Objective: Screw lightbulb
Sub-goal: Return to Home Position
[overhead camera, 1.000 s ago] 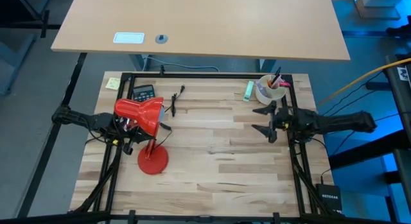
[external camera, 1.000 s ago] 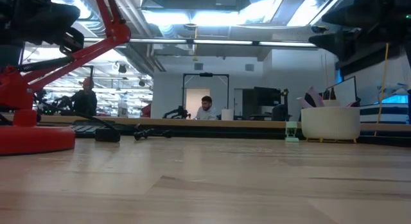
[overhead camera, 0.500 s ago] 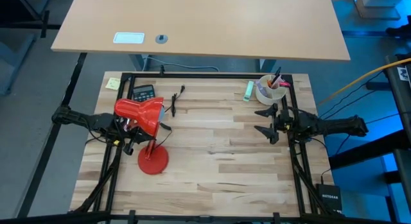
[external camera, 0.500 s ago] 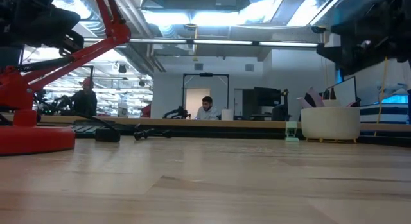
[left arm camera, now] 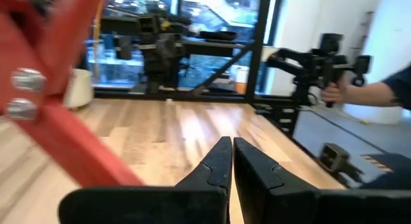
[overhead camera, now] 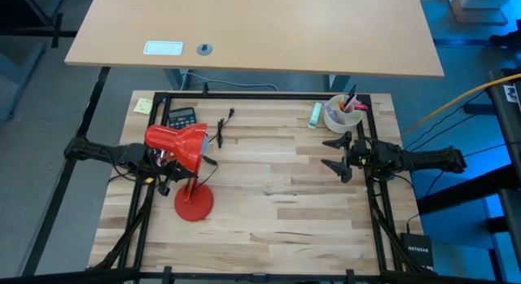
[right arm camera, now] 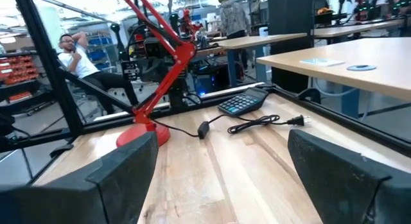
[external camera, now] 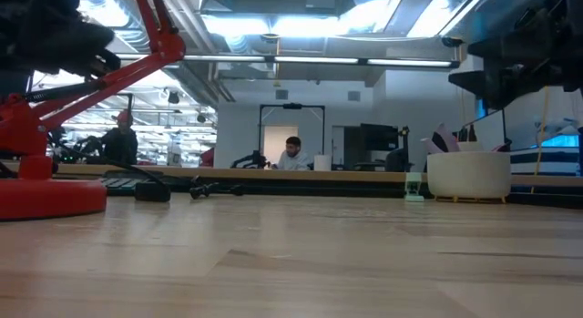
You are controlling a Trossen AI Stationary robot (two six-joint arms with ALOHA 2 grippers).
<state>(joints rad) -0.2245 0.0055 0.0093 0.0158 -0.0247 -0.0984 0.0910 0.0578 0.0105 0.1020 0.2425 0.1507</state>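
The red desk lamp stands on its round base (overhead camera: pixel 194 204) at the table's left, its shade (overhead camera: pixel 175 146) held up on the slanted arm (left arm camera: pixel 61 124). My left gripper (overhead camera: pixel 191 173) is under the shade, close beside the lamp's arm. Its fingers (left arm camera: pixel 231 161) are shut with nothing between them. My right gripper (overhead camera: pixel 335 154) is in the air at the table's right, open wide and empty (right arm camera: pixel 221 179), facing the lamp. The lightbulb shows in no view; the inside of the shade is hidden.
A white cup of pens (overhead camera: pixel 342 113) and a green item (overhead camera: pixel 314 113) stand at the far right. A calculator (overhead camera: pixel 181 117), a yellow note (overhead camera: pixel 142 106) and a black plug with cord (overhead camera: pixel 224 125) lie at the far left. People show beyond the table.
My right arm has drawn back a little toward the table's right edge, and its gripper has come down a little, still open. The lamp has stayed where it was, and my left gripper has come down a little.
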